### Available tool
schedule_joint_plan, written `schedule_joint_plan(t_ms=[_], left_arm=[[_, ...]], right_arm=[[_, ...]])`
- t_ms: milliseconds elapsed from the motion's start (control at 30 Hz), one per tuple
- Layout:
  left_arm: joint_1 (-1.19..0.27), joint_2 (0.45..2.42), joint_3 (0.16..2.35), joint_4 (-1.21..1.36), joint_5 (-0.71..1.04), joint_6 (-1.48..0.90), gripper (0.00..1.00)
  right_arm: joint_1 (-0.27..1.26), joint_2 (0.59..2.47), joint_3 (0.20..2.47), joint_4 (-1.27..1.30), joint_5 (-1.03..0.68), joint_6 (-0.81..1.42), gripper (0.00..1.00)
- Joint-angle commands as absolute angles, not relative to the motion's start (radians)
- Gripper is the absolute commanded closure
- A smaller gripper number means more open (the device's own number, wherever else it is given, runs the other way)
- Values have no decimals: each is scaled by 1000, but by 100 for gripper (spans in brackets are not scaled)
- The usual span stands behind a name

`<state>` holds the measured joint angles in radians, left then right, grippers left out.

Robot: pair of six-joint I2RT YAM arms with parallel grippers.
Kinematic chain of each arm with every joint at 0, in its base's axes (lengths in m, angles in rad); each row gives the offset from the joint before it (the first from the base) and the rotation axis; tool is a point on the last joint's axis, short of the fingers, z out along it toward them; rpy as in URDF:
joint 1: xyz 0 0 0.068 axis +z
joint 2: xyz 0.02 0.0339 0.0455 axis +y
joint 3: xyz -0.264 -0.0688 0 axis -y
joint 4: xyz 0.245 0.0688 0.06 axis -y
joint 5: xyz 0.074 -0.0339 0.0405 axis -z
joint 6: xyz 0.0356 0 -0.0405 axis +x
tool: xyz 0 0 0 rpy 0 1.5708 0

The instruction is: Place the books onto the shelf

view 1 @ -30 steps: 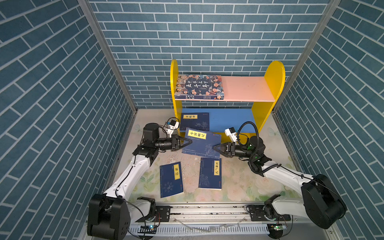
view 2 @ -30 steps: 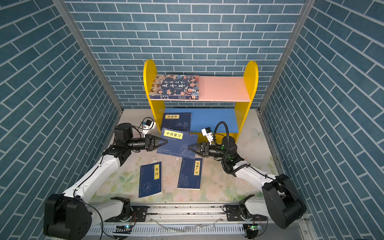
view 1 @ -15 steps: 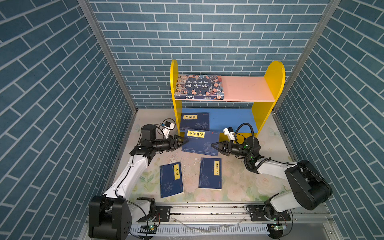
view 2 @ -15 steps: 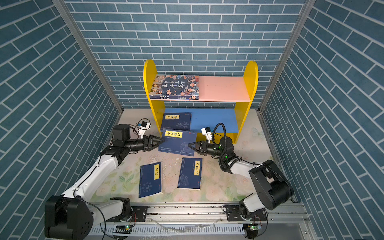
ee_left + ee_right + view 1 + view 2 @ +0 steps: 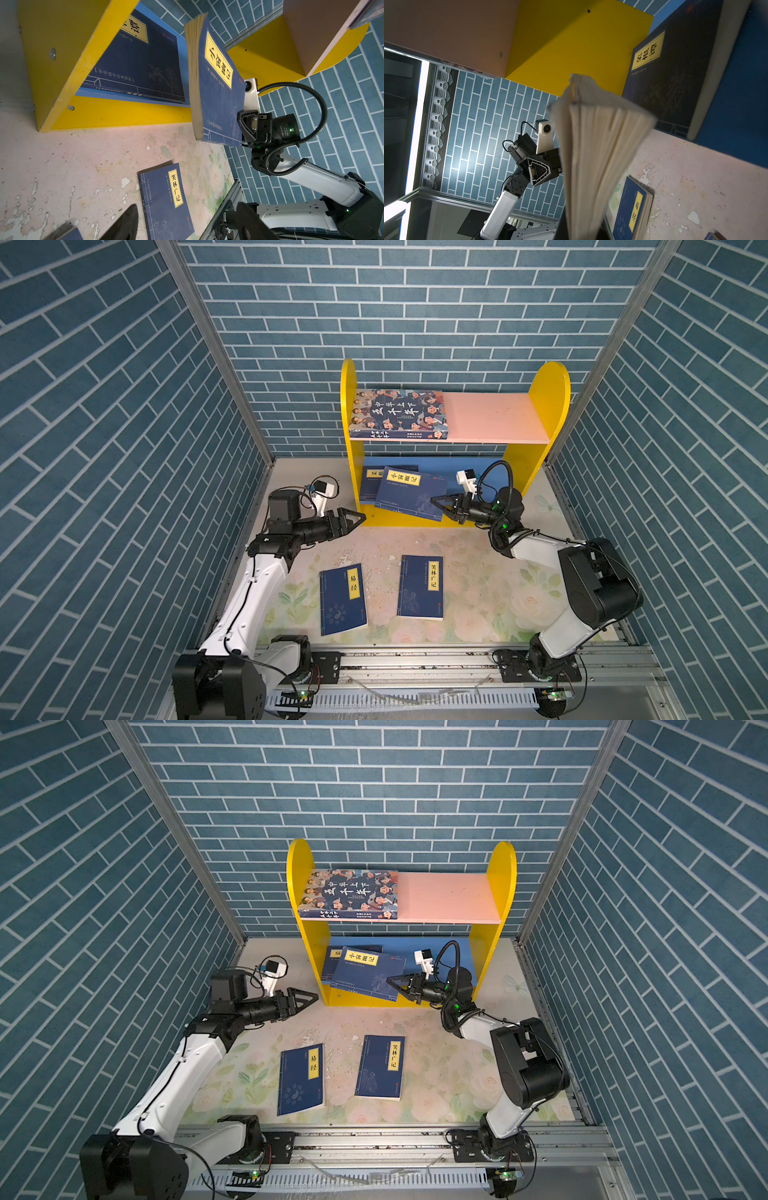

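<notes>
Two navy yellow-labelled paperbacks (image 5: pixel 343 599) (image 5: pixel 420 587) lie on the desk (image 5: pixel 478 597), untouched. My left end effector (image 5: pixel 354 520) has just released and backed off. The right end effector (image 5: pixel 436 502) alone clenches the third navy paperback (image 5: pixel 409 495), tilted over the yellow-sided shelf (image 5: pixel 548 406)'s blue lower board. Placement is now its job, I reckon.

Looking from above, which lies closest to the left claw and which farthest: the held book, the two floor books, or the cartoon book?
1. Held book, just right of the left gripper.
2. Left floor book, in front.
3. Right floor book, farther right.
4. Cartoon book, up on the pink board.
</notes>
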<state>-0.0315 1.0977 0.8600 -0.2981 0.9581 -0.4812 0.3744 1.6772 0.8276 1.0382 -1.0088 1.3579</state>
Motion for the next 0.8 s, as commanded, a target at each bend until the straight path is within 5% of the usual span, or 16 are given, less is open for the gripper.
schedule_joint_plan(t_ms=[0,767], left_arm=[[-25,1078,871,-316,956,-458,23],[-25,1062,865,-307,962,-452,22]], right_arm=[[355,1741,897,1039,-1089,1373,100],[333,2014,1302,775,-1218,1302,100]])
